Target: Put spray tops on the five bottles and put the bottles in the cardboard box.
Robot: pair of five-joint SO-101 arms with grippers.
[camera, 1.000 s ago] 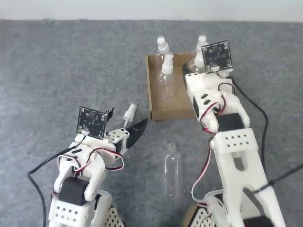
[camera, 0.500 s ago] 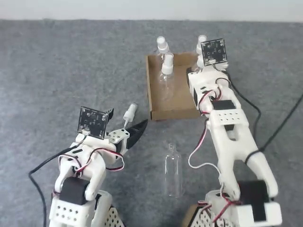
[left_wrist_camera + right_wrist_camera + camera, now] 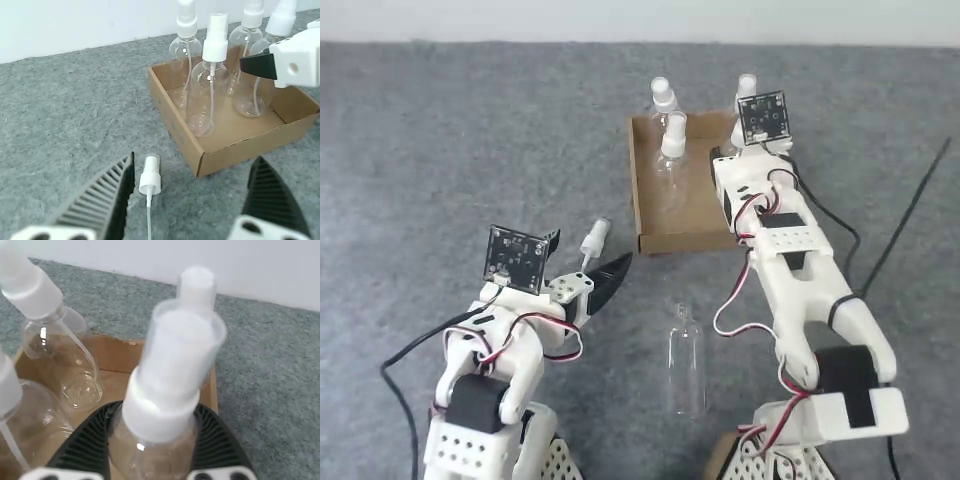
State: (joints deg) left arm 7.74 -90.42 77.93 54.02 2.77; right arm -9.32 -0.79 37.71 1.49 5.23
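The cardboard box (image 3: 642, 195) lies at the table's middle back, with capped clear bottles (image 3: 673, 150) upright in it. My right gripper (image 3: 155, 415) is shut on a capped bottle (image 3: 167, 375) at the box's back right. In the left wrist view the same bottle (image 3: 260, 75) stands among the others, its base at the box floor (image 3: 240, 127). A loose spray top (image 3: 595, 239) lies on the carpet in front of the box. My left gripper (image 3: 588, 250) is open, one finger on each side of this spray top (image 3: 150, 176). An uncapped bottle (image 3: 686, 360) lies flat between the arms.
Grey carpet (image 3: 440, 140) covers the table, with free room to the left and right of the box. A white wall (image 3: 620, 20) runs along the back edge. The right arm (image 3: 790, 270) stretches forward over the box's right side.
The right arm has come down into the box with its bottle. The left arm, the spray top and the lying bottle have not moved.
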